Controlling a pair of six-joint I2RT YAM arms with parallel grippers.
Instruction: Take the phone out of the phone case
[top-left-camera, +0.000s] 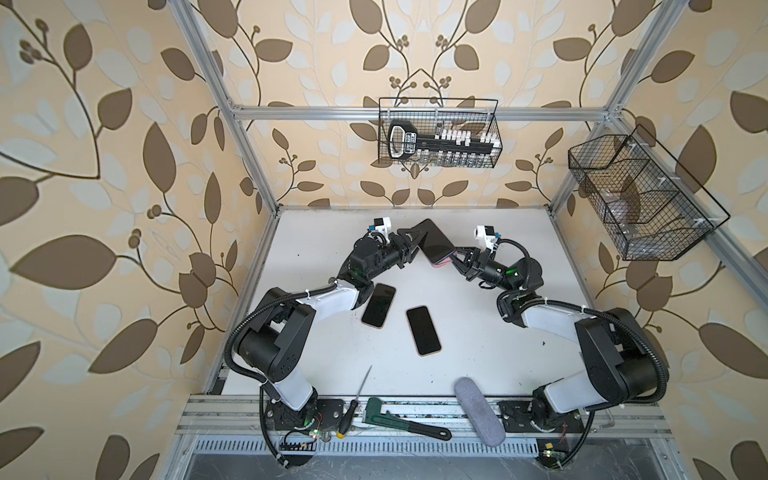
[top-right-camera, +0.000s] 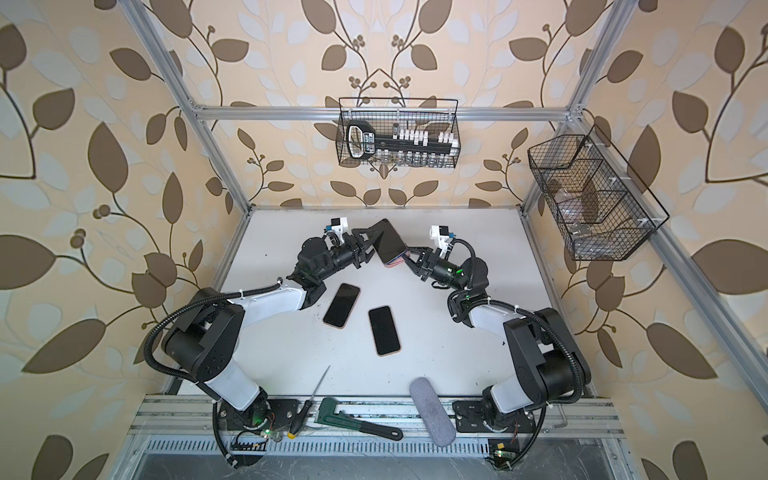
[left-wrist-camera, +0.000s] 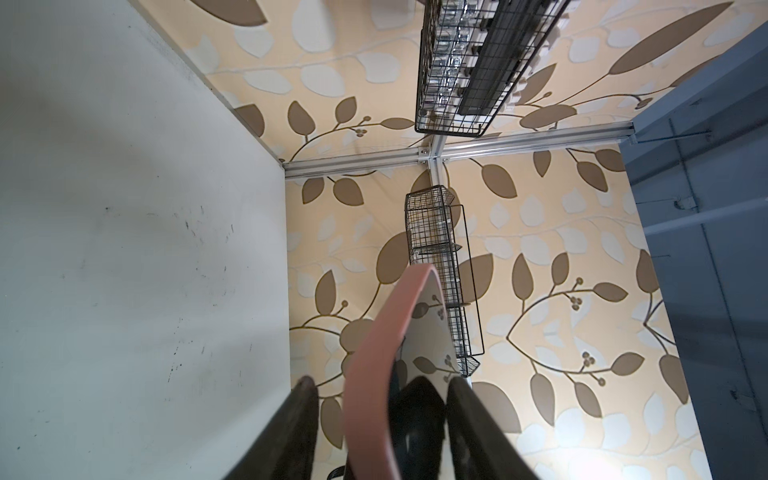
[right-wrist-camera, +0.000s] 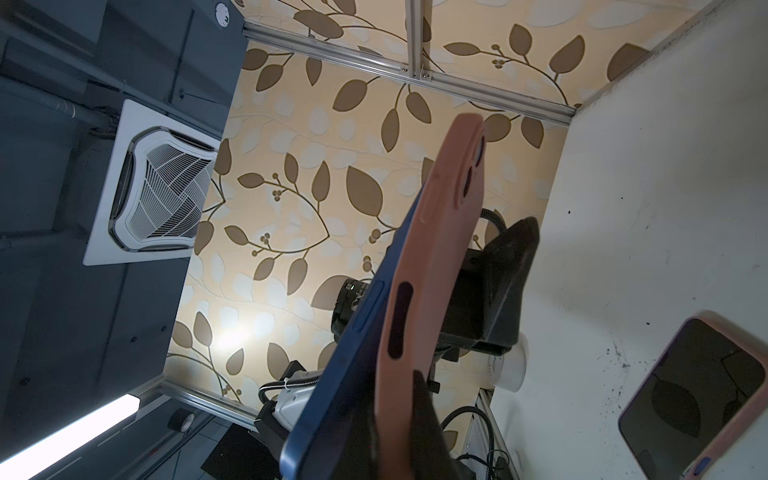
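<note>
A dark-screened phone in a pink phone case hangs tilted above the back of the table, between both grippers. My right gripper is shut on the case's lower end. In the right wrist view the phone's blue edge stands apart from the case wall there, and one dark finger lies on the case's back. My left gripper is open around the upper part. In the left wrist view the pink case edge runs between its two fingers, with a gap on one side.
Two other cased phones lie face up mid-table, below the arms. A screwdriver, a green wrench and a grey pouch rest at the front rail. Wire baskets hang on the back and right walls.
</note>
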